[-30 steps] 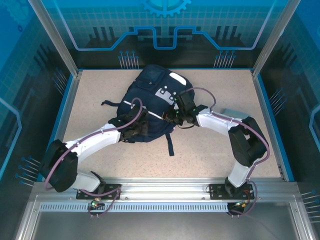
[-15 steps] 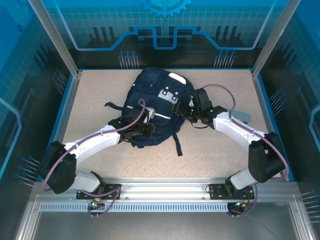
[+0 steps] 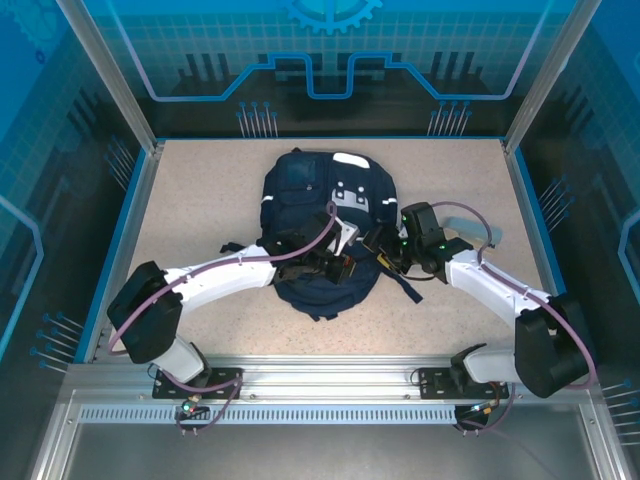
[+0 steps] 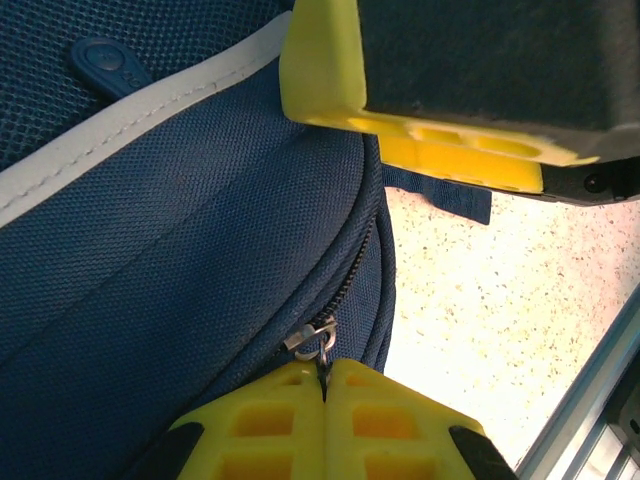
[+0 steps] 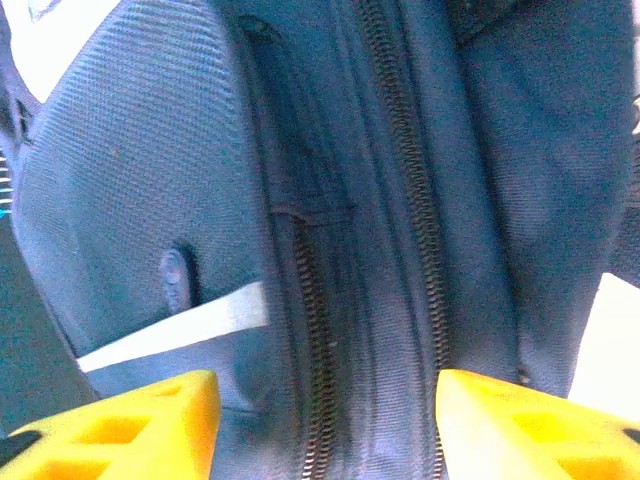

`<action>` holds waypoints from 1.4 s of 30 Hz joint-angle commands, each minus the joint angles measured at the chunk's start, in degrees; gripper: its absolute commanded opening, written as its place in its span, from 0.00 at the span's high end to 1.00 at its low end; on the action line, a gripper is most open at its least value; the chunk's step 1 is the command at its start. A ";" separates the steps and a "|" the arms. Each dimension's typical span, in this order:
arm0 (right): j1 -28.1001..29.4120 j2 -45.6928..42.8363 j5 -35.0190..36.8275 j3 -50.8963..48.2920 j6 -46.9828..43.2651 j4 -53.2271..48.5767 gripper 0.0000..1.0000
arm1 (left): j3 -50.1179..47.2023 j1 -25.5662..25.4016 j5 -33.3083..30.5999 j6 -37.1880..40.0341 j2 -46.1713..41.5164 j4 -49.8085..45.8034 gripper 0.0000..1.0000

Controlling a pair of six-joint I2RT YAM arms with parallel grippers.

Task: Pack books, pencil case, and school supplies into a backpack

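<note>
Backpack lying flat at mid-counter, white patches toward the far end.

Left pincer clamped tight, yellow fingers pressed together with no gap, nipping the zip pull by its metal ring at the backpack's curved edge. Zip running up from the pull along the seam. White stripe crossing the navy cloth above that seam. Just beside the backpack, a dark strap lying on the speckled counter, and a metal rail at the lower corner. At the top of the left wrist view, another yellow finger with a dark pad, over the stripe's end; contact with the cloth impossible to tell.

Right pincer spread well apart, nothing gripped, one finger at either lower corner of its own view. Between them, navy cloth and two parallel zip lines. Impossible to tell whether the pads touch the cloth.

Seen from above, right pincer at the backpack's right side, near the white patches; left pincer at its near middle; the two close together.
</note>
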 commanded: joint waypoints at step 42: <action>0.42 9.16 10.03 11.12 -9.12 -4.04 1.00 | 3.20 22.31 -15.35 5.41 -11.13 -28.87 1.00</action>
